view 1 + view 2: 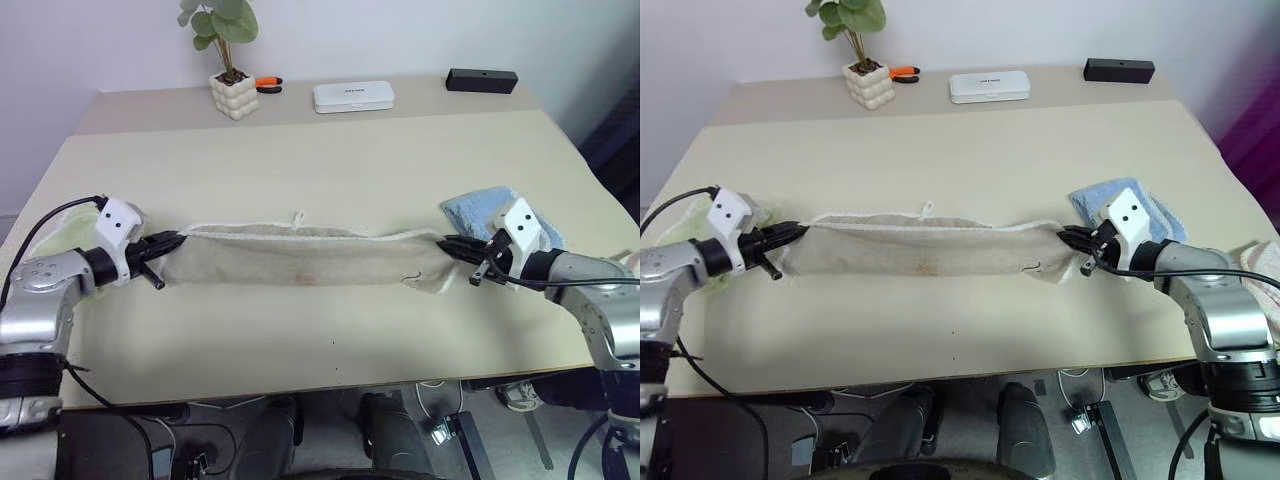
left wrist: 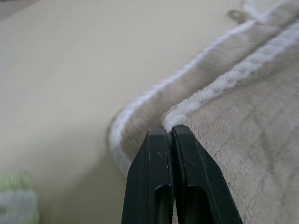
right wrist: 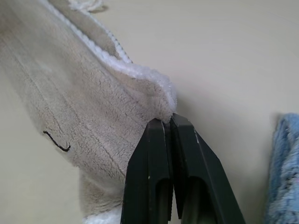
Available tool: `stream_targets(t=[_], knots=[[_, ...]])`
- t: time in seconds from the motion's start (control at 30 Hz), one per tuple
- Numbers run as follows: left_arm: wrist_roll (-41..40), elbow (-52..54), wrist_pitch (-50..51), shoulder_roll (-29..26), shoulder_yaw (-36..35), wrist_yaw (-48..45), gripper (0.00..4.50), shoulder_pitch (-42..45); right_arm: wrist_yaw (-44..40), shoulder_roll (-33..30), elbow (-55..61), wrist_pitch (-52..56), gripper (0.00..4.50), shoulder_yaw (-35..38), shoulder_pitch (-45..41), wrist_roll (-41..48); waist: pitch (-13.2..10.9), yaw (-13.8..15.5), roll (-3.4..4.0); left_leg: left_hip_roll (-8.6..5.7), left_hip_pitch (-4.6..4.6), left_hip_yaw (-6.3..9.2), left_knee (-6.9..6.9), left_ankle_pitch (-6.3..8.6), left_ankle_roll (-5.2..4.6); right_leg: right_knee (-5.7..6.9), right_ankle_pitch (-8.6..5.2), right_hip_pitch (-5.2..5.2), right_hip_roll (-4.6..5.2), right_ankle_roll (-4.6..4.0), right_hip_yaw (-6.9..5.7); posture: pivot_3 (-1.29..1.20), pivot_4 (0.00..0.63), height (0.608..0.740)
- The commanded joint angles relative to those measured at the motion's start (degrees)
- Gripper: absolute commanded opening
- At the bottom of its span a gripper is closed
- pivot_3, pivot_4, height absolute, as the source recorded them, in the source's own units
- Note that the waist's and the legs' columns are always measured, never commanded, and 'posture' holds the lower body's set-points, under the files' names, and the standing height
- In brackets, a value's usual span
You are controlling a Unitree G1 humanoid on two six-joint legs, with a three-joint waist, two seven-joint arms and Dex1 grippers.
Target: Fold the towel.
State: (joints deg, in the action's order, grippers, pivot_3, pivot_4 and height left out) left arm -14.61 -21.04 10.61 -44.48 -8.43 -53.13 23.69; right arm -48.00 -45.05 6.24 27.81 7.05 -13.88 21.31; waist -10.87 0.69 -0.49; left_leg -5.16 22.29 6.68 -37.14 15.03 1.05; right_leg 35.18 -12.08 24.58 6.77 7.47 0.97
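The towel (image 1: pixel 300 258) lies stretched on the table (image 1: pixel 330 160), each end pinched by a closed tool: left (image 1: pixel 172 241), right (image 1: pixel 447 243).

A wide beige counter (image 1: pixel 330 160) runs back to a plain white wall (image 1: pixel 400 30). Along its far edge stand a potted plant (image 1: pixel 230 70), a white flat box (image 1: pixel 353 96) and a black bar, perhaps a speaker (image 1: pixel 481 80). Light is soft and even.
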Motion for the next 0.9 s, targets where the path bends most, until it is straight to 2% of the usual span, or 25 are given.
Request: stream_targets(t=[0.03, 0.2, 0.23, 0.3, 0.33, 0.5, 0.57, 0.67, 0.77, 0.9], knots=[[2.9, -6.0, -4.6, 0.5, 1.3, 0.8, 0.00, 3.9, 0.7, 0.7, 0.0, -1.5, 0.03, 0.2, -0.6, -0.9, 0.0, -0.1, 0.00, 0.00, 0.00, -0.01, 0.00, 0.00, 0.00, 0.00, 0.01, 0.00, 0.00, 0.02, 0.01, 0.00, 0.150, 0.740], [4.7, -12.7, -7.7, 1.4, 2.1, 1.5, 0.00, 7.2, 1.5, 1.4, 0.0, -1.5, 0.03, 0.0, -0.2, -1.8, 0.0, -0.4, 0.00, -0.01, 0.00, -0.01, 0.01, 0.00, -0.01, 0.01, 0.02, 0.03, 0.00, 0.04, 0.03, 0.00, 0.150, 0.740], [4.3, -13.5, -7.3, 1.7, 1.7, 1.6, 0.29, 7.5, 2.0, 1.8, 0.4, -0.9, 0.01, 0.0, -0.3, -1.7, 0.0, -0.4, 0.00, -0.01, 0.00, -0.01, 0.01, 0.00, -0.01, 0.02, 0.02, 0.03, 0.01, 0.04, 0.03, 0.00, 0.150, 0.740], [3.6, -14.1, -7.7, 1.8, 1.1, 1.5, 0.87, 7.5, 3.2, 2.6, 0.7, 0.9, 0.59, 0.5, -0.9, -1.0, 0.0, -0.5, 0.00, -0.01, 0.00, -0.01, 0.01, 0.00, -0.01, 0.02, 0.02, 0.03, 0.01, 0.04, 0.03, 0.00, 0.150, 0.740], [3.8, -14.4, -8.2, 1.8, 1.0, 2.1, 1.31, 7.5, 3.4, 2.8, 0.9, 1.3, 0.88, 0.6, -1.0, -0.9, 0.0, -0.5, 0.00, 0.00, 0.00, 0.00, 0.01, 0.00, -0.01, 0.02, 0.02, 0.03, 0.00, 0.04, 0.03, 0.00, 0.150, 0.740], [4.6, -15.4, -9.7, 1.6, -0.3, 7.1, 3.73, 7.7, 4.9, 1.9, 1.8, 0.1, 3.34, 0.9, -0.7, -3.3, 0.0, -0.4, 0.00, -0.01, 0.00, 0.04, 0.00, 0.00, -0.01, 0.02, 0.03, 0.03, 0.01, 0.06, 0.05, 0.00, 0.150, 0.740], [2.8, -13.5, -9.2, 2.1, -2.2, 8.9, 3.74, 7.5, 5.3, 1.2, 2.9, 0.2, 4.28, 2.5, -0.3, -3.1, 0.0, -0.4, 0.00, -0.01, 0.00, 0.03, -0.01, 0.00, -0.01, 0.03, 0.03, 0.03, 0.01, 0.06, 0.04, 0.00, 0.150, 0.740], [-1.9, -7.0, -7.6, 3.3, -6.6, 10.2, 3.74, 5.8, 5.3, 0.7, 5.6, 4.4, 4.28, 7.8, 0.9, 1.3, 0.0, -0.1, -0.01, 0.00, 0.02, 0.08, -0.01, 0.00, -0.01, 0.03, 0.04, 0.05, 0.02, 0.07, 0.05, 0.00, 0.150, 0.740], [-5.5, 1.2, -4.5, 4.5, -8.9, 10.7, 3.74, 2.5, 4.1, 1.2, 11.1, 12.6, 4.40, 14.0, 4.0, 10.5, 0.0, -0.1, -0.01, 0.00, 0.03, 0.15, -0.01, 0.00, -0.01, 0.02, 0.06, 0.05, 0.03, 0.09, 0.07, 0.00, 0.150, 0.740], [-7.5, 18.0, 0.0, 5.7, -4.4, 7.2, 3.74, -6.3, 4.6, 3.2, 21.7, 23.3, 4.40, 20.9, 11.8, 25.8, 0.0, -0.1, 0.00, 0.01, 0.03, 0.15, 0.05, 0.03, -0.06, -0.01, 0.05, 0.05, 0.03, 0.08, 0.13, 0.00, 0.150, 0.740]])
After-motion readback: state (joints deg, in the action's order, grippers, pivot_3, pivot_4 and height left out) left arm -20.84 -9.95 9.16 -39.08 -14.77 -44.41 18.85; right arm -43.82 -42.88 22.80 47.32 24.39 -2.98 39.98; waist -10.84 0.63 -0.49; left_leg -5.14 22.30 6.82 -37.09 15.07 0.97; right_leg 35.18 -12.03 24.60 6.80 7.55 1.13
